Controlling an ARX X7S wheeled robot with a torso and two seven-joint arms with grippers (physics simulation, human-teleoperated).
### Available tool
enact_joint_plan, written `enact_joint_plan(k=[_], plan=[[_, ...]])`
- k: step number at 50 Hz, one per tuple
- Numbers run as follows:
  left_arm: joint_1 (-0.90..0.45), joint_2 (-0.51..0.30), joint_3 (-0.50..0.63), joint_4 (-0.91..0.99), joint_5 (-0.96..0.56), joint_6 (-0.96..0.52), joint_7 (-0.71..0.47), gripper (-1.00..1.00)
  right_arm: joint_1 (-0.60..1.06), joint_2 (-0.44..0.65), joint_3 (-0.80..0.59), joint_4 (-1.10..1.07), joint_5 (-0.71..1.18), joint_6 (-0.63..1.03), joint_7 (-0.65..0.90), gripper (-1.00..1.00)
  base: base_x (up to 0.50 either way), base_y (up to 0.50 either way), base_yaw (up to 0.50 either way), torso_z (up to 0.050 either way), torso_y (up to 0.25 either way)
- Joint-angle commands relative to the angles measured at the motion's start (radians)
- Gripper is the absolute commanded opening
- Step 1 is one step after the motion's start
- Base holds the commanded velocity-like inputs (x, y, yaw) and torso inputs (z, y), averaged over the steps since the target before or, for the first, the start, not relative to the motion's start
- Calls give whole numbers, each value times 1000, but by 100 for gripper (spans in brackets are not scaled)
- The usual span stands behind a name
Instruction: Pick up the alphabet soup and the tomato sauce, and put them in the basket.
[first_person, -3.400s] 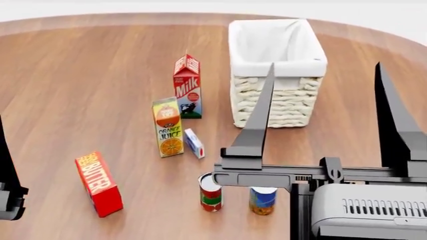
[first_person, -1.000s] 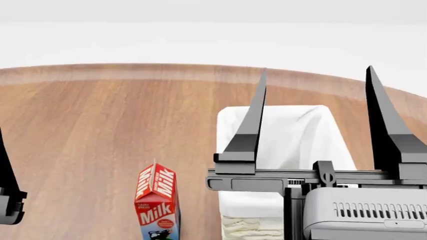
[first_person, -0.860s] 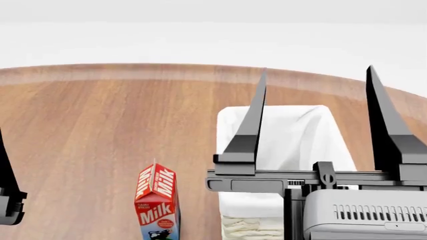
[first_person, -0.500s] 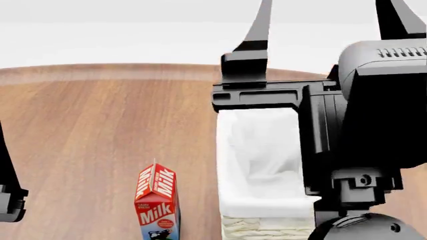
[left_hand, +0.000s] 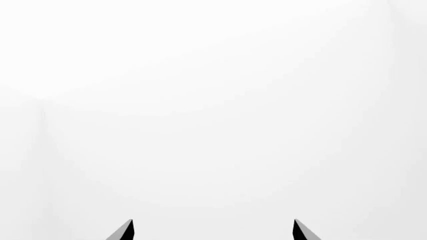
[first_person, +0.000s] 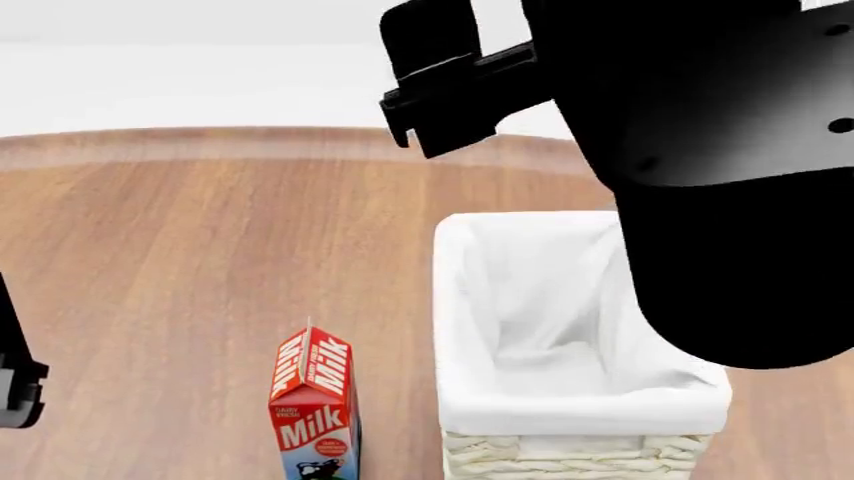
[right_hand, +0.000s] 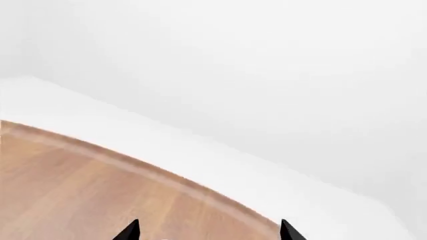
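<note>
Neither the alphabet soup nor the tomato sauce is in view. The basket (first_person: 583, 407), cream wicker with a white cloth lining, stands at the lower right of the head view, and its inside shows only cloth. My right arm (first_person: 707, 150) looms large and black above it, with its fingers past the top of the picture. In the right wrist view my right gripper (right_hand: 208, 231) is open with nothing between its tips, facing the table's far edge. My left gripper (left_hand: 212, 230) is open too, seen against plain white.
A red milk carton (first_person: 315, 412) stands upright just left of the basket. The round wooden table (first_person: 200, 260) stretches away to a curved far edge (right_hand: 133, 162). Part of my left arm (first_person: 16, 380) shows at the head view's left edge.
My right arm has risen and swung towards the camera, and its fingers have left the top of the head view. The basket's opening now shows mostly unblocked. Since 3.4 s ago the head view has lost the cans.
</note>
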Motion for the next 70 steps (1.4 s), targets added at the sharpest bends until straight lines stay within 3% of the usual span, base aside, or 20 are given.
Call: enact_joint_plan(k=[1,12,27,33,40,54,70], plan=[[-18,0,2,0,20,-11,14,100,221,150,-334,177,524,4,304,100,0,0,0,0,0],[-28,0,2,0,28,-15,18,100,236,271,-606,-19,855,-84,374,100,0,0,0,0,0],[-25,0,8,0,35,-13,19,100,72,442,-676,-324,908,-248,396,100,0,0,0,0,0],[-21,0,7,0,34,-9,17,100,-11,481,-663,-423,893,-326,372,100,0,0,0,0,0],[-9,0,10,0,34,-6,10,100,-277,567,-633,-573,758,-518,327,100,0,0,0,0,0],[4,0,10,0,25,5,0,100,-578,680,-575,-684,522,-806,242,100,0,0,0,0,0],[-3,0,4,0,25,1,5,100,-694,695,-615,-804,462,-881,315,100,0,0,0,0,0]])
